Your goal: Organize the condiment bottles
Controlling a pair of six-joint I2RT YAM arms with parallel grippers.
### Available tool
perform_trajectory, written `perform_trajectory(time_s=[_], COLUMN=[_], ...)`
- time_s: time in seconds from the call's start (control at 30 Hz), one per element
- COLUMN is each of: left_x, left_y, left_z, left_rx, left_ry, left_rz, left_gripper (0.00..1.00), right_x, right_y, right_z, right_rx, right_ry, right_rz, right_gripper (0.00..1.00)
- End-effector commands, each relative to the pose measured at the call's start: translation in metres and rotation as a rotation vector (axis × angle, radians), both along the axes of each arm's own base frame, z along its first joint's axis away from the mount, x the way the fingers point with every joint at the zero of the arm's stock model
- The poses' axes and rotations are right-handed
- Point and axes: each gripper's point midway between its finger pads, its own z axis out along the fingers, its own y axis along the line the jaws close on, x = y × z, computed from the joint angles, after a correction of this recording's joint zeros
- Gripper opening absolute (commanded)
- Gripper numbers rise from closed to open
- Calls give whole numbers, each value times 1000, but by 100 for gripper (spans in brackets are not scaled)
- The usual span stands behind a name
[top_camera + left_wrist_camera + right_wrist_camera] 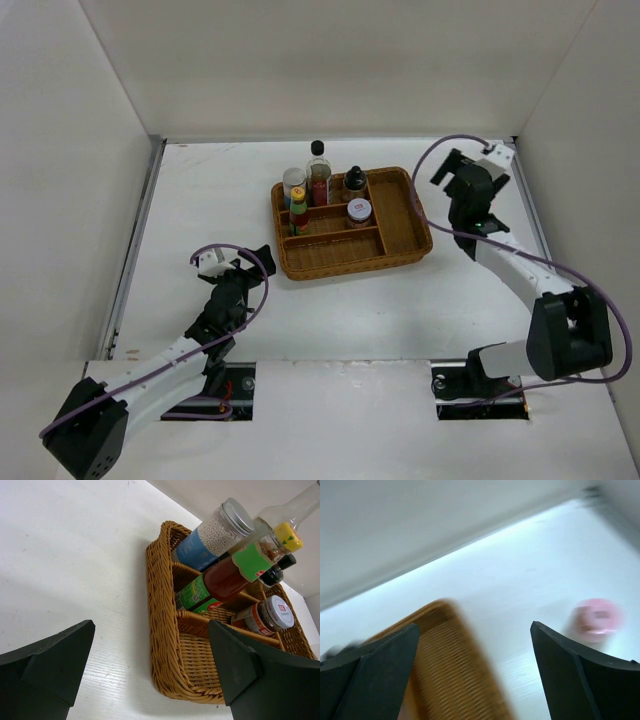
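Five condiment bottles stand in the left compartments of a brown wicker tray (400, 215): a white-lidded jar (293, 180), a tall black-capped bottle (318, 170), a dark-capped shaker (354, 182), a yellow-capped red sauce bottle (298, 210) and a second white-lidded jar (359, 212). A pink-capped bottle (597, 617) shows blurred on the table in the right wrist view, beside the tray (450, 675). My right gripper (452, 180) is open and empty, raised right of the tray. My left gripper (252, 262) is open and empty, low at the tray's front left corner (167, 645).
White walls enclose the table on three sides. The tray's long right compartment and front compartment hold nothing. The left wrist view shows the bottles (225, 575) close together over the tray's rim.
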Motion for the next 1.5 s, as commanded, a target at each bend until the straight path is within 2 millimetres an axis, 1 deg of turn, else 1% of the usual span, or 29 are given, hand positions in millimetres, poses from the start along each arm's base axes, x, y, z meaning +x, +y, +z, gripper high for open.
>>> perform_trajectory(time_s=[0.0, 0.03, 0.07, 0.13, 0.2, 0.27, 0.37, 0.43, 0.47, 0.5, 0.6, 0.63, 0.67, 0.7, 0.73, 0.77, 0.8, 0.87, 0.97, 1.0, 1.03, 1.1, 1.13, 1.17, 1.27, 1.37, 1.4, 1.47], left_x=[-3, -3, -2, -2, -3, -3, -3, -3, -2, -2, -2, -2, -2, -2, -2, -2, -2, -2, -2, -2, -2, -2, -2, -1, -1, -2, -2, -1], left_y=[1, 0, -1, -1, 0, 0, 1, 2, 1, 0, -1, 0, 1, 1, 0, 0, 0, 2, 0, 0, 0, 2, 2, 2, 1, 5, 6, 5], left_z=[-9, -10, -10, -9, -8, -8, -8, -8, -9, -10, -10, -9, -9, -10, -10, -10, -9, -8, -10, -10, -9, -9, -10, -11, -9, -8, -9, -9], left_rx=[-5, -2, 0, -4, -7, -6, -9, -8, -4, 0, -1, -3, -3, -2, -2, -2, -4, -7, 1, 1, -1, -5, -3, 2, 4, -3, -3, 0], left_ry=[1, 6, 9, 4, 0, 2, -2, -2, 4, 10, 9, 5, 5, 6, 8, 8, 6, 0, 9, 11, 7, 3, 5, 10, 10, -1, 0, 4], left_rz=[-6, -11, -14, -17, -12, -14, -12, -6, -8, -12, -14, -12, -8, -9, -12, -14, -12, -8, -11, -14, -12, -5, -3, -3, -8, 6, 9, 3], left_gripper=[100, 100, 100, 100, 100, 100, 100, 100, 100, 100, 100, 100, 100, 100, 100, 100, 100, 100, 100, 100, 100, 100, 100, 100, 100, 100, 100, 100], right_x=[-8, -7, -2, 9, 17, 24, 37, 40, 40, 40, 37, 33, 27, 23, 20, 18, 15, 5, -11, -15, -19, -24, -25, -25, -16, -14, -13, -10], right_y=[-76, -93, -105, -117, -125, -128, -128, -129, -129, -130, -129, -130, -130, -127, -119, -108, -92, -52, 15, 43, 67, 116, 140, 159, 208, 248, 255, 274], right_z=[-20, -26, -32, -49, -65, -77, -89, -94, -96, -97, -100, -97, -91, -82, -71, -58, -43, -10, 37, 50, 61, 73, 77, 76, 67, 49, 43, 23], right_rx=[-52, -61, -67, -73, -74, -66, -47, -41, -36, -32, -35, -34, -39, -44, -48, -50, -47, -44, -28, -22, -19, -7, -7, -4, -8, -21, -27, -44], right_ry=[81, 106, 134, 193, 244, 274, 291, 298, 300, 299, 304, 295, 278, 254, 222, 187, 151, 73, -44, -79, -107, -137, -141, -138, -122, -88, -78, -41], right_rz=[-259, -304, -326, -333, -337, -326, -292, -287, -284, -284, -289, -297, -312, -318, -311, -292, -254, -163, 9, 80, 146, 272, 329, 369, 465, 532, 543, 577], right_gripper=[100, 100, 100, 100, 100, 100, 99, 92, 86, 76, 58, 52, 48, 46, 45, 45, 43, 42, 42, 43, 44, 45, 46, 46, 46, 46, 46, 46])
